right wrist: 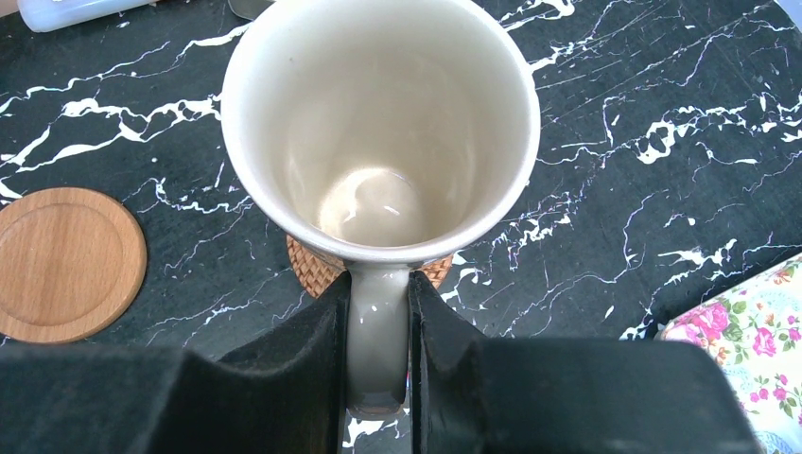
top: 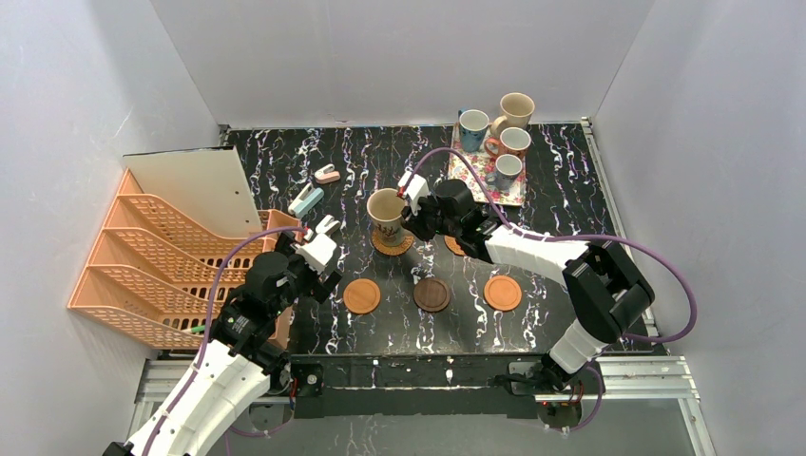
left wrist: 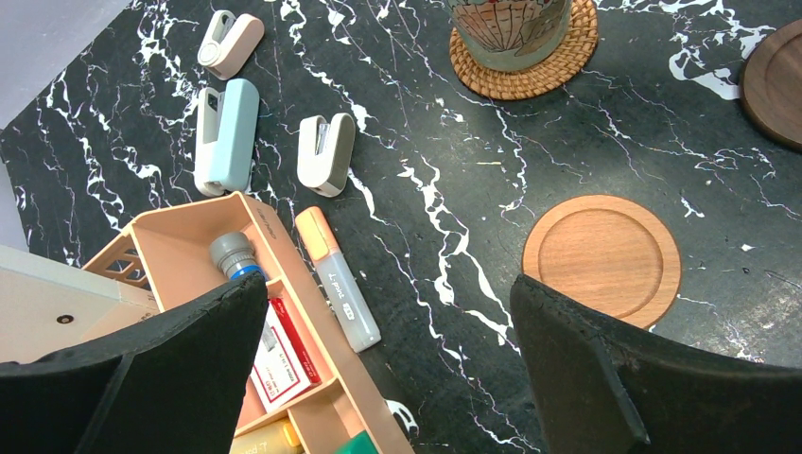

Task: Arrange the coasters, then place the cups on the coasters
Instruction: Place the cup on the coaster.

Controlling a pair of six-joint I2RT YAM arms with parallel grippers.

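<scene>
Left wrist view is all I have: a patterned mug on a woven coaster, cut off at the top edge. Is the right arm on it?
Observer: Yes. The right wrist view shows the right pincer shut on the beige mug by its handle.
Operator: Mugs not placed yet?
Observer: Four mugs stand on the floral tray, far right in the top view.
Operator: Any coasters besides the smooth coaster and the dark coaster I see?
Observer: Two. A second smooth coaster lies bare to the right of the dark one, and a second woven coaster is half hidden under the right arm.
</scene>
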